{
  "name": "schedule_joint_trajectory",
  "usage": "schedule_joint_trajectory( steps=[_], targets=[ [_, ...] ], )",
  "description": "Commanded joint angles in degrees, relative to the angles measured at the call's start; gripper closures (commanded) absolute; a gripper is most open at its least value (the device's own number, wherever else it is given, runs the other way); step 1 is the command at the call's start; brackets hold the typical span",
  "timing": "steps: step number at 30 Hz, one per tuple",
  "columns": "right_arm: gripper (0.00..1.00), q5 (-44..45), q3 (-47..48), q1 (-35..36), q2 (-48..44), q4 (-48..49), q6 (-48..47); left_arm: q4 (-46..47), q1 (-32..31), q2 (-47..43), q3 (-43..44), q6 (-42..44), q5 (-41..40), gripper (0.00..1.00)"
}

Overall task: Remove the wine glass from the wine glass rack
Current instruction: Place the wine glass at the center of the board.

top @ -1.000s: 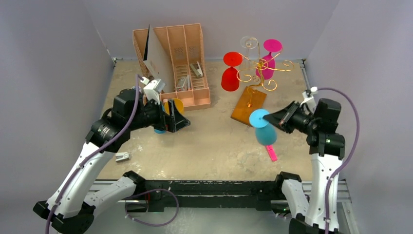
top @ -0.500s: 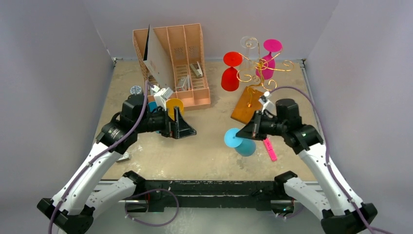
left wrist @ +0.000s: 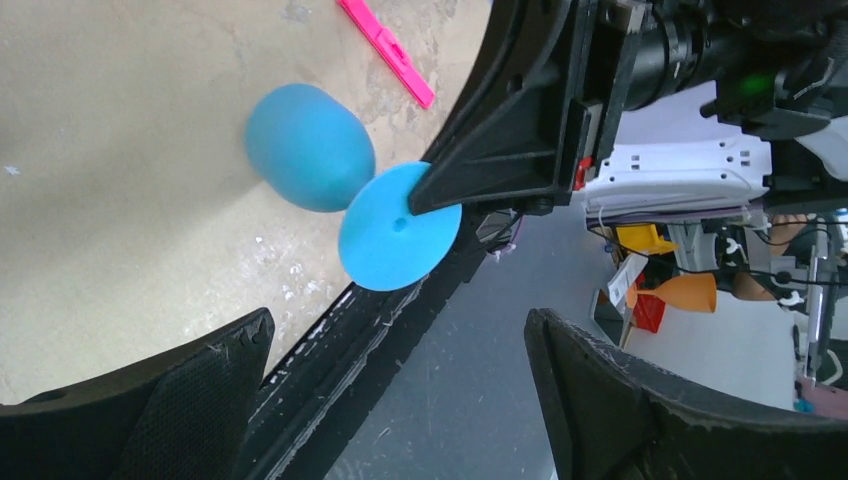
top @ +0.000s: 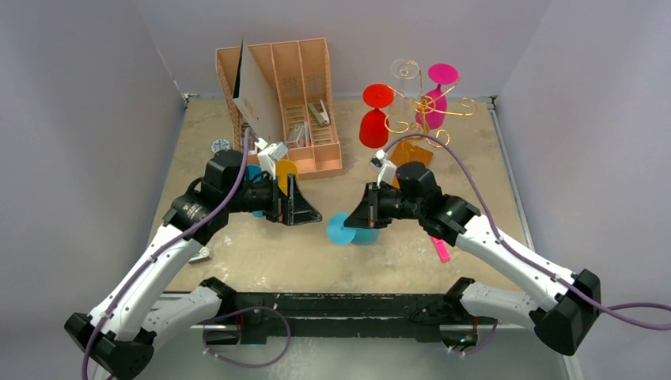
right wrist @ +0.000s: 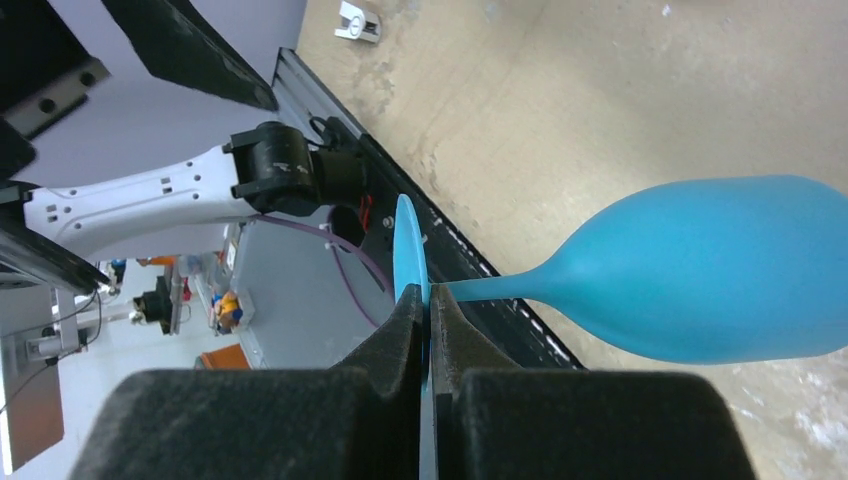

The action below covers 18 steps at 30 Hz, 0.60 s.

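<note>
Blue wine glass (right wrist: 700, 270) — light, stiff, slick, probably plastic. Right claw (right wrist: 428, 300) clamped on the foot disc's edge, bowl sideways ahead of its fingertips, clear of the wine glass rack (top: 418, 119) behind. Stem grip surer. Left claw (left wrist: 395, 325) agape, empty — facing it.

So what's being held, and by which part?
The right pincer grips the blue wine glass by the edge of its foot; the left pincer is empty.

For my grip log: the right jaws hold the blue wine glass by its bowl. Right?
No: the right jaws hold the blue wine glass by its flat foot, not its bowl, as the right wrist view shows.
</note>
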Motion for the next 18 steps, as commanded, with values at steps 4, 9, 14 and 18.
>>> schedule_joint_trajectory(
  steps=[4,9,14,18],
  targets=[
    [1.0,-5.9,2.3,0.9,0.6,14.5,-1.5,10.0,0.2,-5.2,-7.7,-6.6,6.0,0.09],
    [1.0,-9.7,3.0,0.8,2.1,20.8,-0.3,10.5,0.1,-5.4,-7.2,-7.5,7.1,0.19],
    [1.0,-8.2,-0.4,0.8,1.7,29.7,3.2,10.9,0.2,-5.8,-4.9,-7.6,6.1,0.28],
    [1.0,-8.9,-0.1,0.8,1.9,29.7,2.6,10.4,0.2,-3.4,-3.5,-5.7,4.9,0.37]
  ],
)
